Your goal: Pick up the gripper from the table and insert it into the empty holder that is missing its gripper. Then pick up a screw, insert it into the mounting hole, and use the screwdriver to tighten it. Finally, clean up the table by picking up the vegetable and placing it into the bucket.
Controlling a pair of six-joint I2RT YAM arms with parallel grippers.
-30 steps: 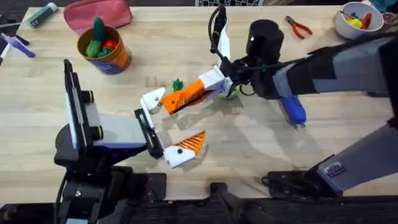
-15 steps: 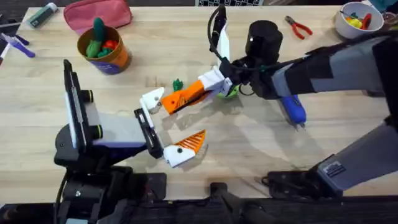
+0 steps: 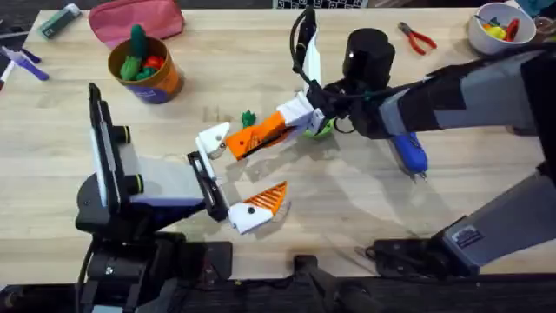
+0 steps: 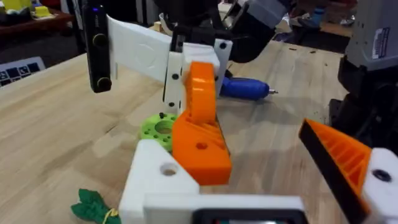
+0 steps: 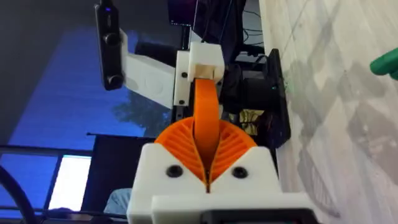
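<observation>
Orange gripper (image 3: 261, 135) against white holder (image 3: 213, 139)

overhead above the arms' bases, facing down and forward; both wrist views close on the gripper (image 3: 261, 135).

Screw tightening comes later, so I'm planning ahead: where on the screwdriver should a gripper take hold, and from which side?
Probably best to take the screwdriver by its thick blue barrel, from above, fingers across its length. It lies flat on the table with the thin bit toward the near edge; the right arm covers its far end.
</observation>
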